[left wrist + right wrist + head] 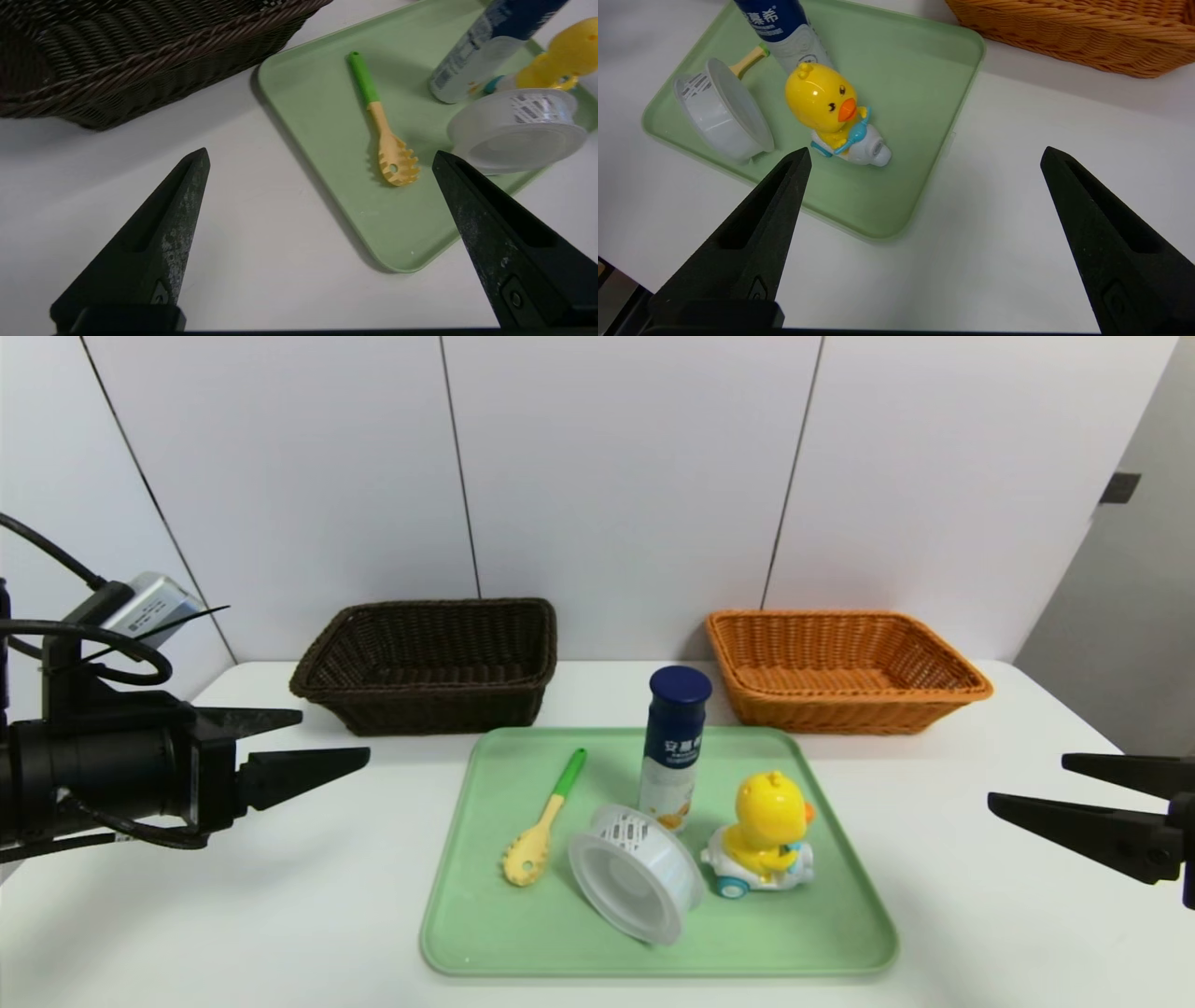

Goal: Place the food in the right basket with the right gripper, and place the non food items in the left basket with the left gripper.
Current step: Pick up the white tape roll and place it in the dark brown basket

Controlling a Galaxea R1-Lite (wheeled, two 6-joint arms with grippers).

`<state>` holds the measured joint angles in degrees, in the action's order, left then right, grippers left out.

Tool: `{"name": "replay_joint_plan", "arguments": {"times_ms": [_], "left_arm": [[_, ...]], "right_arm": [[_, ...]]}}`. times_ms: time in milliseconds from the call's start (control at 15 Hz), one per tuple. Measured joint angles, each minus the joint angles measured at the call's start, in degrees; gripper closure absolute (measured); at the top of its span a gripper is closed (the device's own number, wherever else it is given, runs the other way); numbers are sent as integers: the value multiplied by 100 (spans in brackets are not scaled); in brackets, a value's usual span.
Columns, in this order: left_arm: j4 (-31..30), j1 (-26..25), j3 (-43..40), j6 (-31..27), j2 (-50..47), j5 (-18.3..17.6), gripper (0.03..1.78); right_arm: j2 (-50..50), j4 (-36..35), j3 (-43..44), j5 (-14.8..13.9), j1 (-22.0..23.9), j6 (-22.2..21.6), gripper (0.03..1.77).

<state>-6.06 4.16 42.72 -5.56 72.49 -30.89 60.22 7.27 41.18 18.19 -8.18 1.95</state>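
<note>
On the green tray [822, 933] lie a pasta spoon with a green handle [544, 821] [380, 126], an upright blue-capped bottle [674, 747] [784, 28], a white plastic tub on its side [635, 873] [721, 114] and a yellow duck toy on a white car [761, 835] [831, 112]. The dark brown basket [429, 663] stands at the back left, the orange basket [840, 667] at the back right. My left gripper [331, 742] [320, 158] hovers open, left of the tray. Right of the tray, my right gripper [1027, 779] [924, 156] hangs open too. Both hold nothing.
Everything rests on a white table [280, 896], with bare surface on both sides of the tray. A white panelled wall [616, 476] rises right behind the baskets.
</note>
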Motion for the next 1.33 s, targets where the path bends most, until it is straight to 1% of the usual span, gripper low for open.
{"name": "replay_joint_plan", "arguments": {"times_ms": [67,200,333,400,600,800,933,1200,1333], "left_arm": [[-144,88,0,-69,56,-315,12],[-400,234,0,-210,229,-835,12],[-628,396,11,-433,516,-1101,12],[-736,527,22,-571,689,-1156,12],[-1058,1125,69,-931,1200,-1204,12],[-1078,1607,172,-973,1440,-1228,12],[-1073,1832,201,-974,1497,-1274,12],[-1062,2164,210,-981,1541,-1770,12],[-1056,2319,182,-1058,1547,-1830,12]], "right_arm": [[77,-104,-6,2,-63,2,10],[223,-339,-50,11,-113,-5,10],[312,-379,-83,11,-124,-6,10],[339,-377,-107,6,-127,-5,10],[375,-385,-135,11,-152,2,10],[375,-462,-76,22,-286,-2,10],[374,-460,-2,22,-417,-17,10],[328,-379,72,6,-662,-24,10],[279,-363,124,-2,-706,-27,10]]}}
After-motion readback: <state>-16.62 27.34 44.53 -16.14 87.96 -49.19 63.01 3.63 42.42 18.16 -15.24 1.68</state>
